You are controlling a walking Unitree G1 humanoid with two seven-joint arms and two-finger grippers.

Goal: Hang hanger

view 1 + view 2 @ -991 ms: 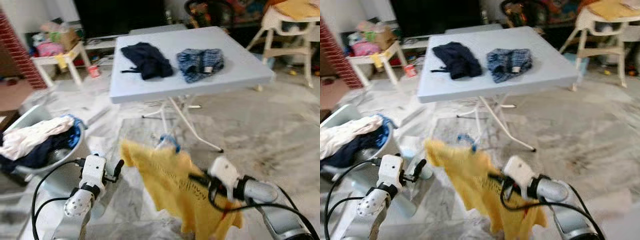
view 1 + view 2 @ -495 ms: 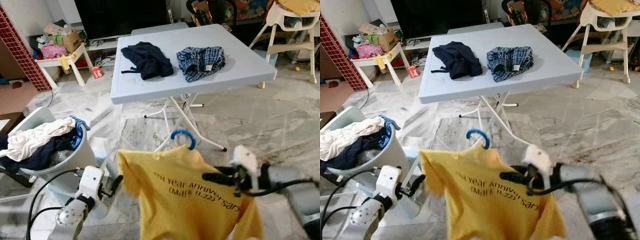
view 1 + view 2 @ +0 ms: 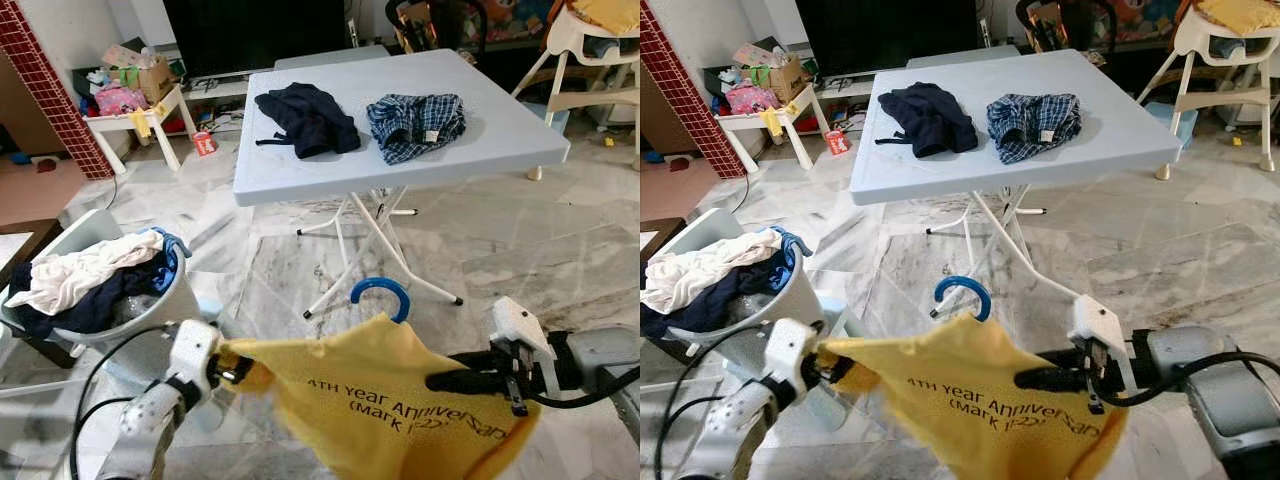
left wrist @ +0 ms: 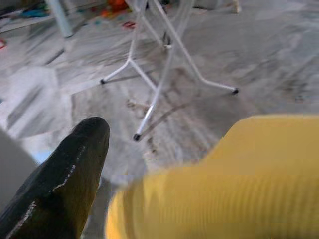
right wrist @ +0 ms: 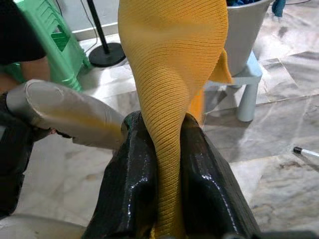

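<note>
We see our two grippers holding up a yellow shirt (image 3: 390, 410) close in front of us. Our right gripper (image 5: 167, 164) has its jaws clamped tight on one side of the cloth. Our left gripper (image 3: 232, 368) is at the other edge of the shirt, but we cannot tell if its jaws are pinching it. The shirt hangs on a blue hanger (image 3: 380, 295), and the hook pokes up above the collar, between our two arms. To our left, a grey basket (image 3: 130, 310) sits on a low stool, full of clothes. Farther off stands a pale blue surface (image 3: 400, 160). On it lie a dark top (image 3: 305, 118) and checked shorts (image 3: 415, 122), side by side.
</note>
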